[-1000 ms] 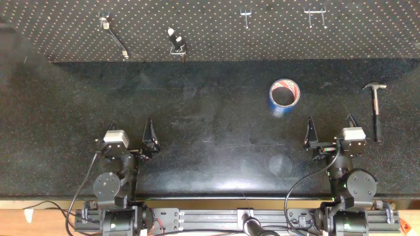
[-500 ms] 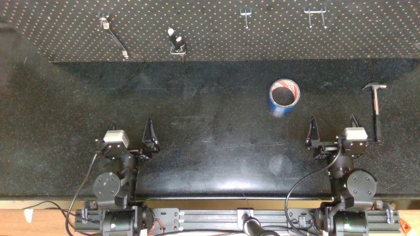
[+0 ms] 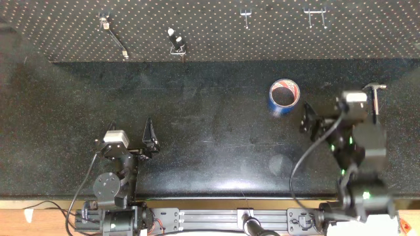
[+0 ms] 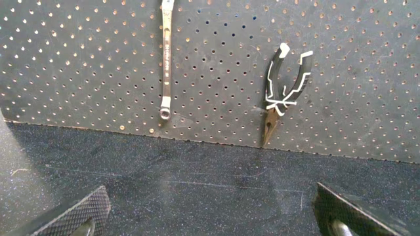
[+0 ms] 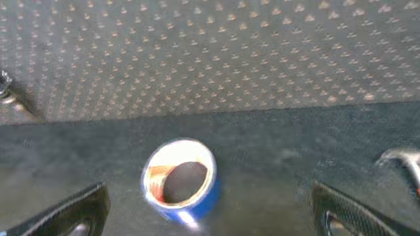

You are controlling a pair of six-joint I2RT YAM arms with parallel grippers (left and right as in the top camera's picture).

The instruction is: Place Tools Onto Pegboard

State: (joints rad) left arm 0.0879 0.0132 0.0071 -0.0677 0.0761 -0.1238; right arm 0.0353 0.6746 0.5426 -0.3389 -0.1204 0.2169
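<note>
Wide open and empty, the right claw [image 3: 340, 117] should centre over the tape [image 3: 283, 108] at its ten o'clock before closing.

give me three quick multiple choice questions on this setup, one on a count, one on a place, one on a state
1. How many items hang on the pegboard? A) one B) two C) four
2. Where is the hammer? A) lying on the table B) hanging on the pegboard C) in a box
3. The right arm's tool is: A) shut on the hammer B) shut on a screwdriver C) open, holding nothing

1 B: a wrench and pliers hang there.
2 A: it lies flat beside the right arm.
3 C: its fingers stand wide apart, gripping nothing.
</note>
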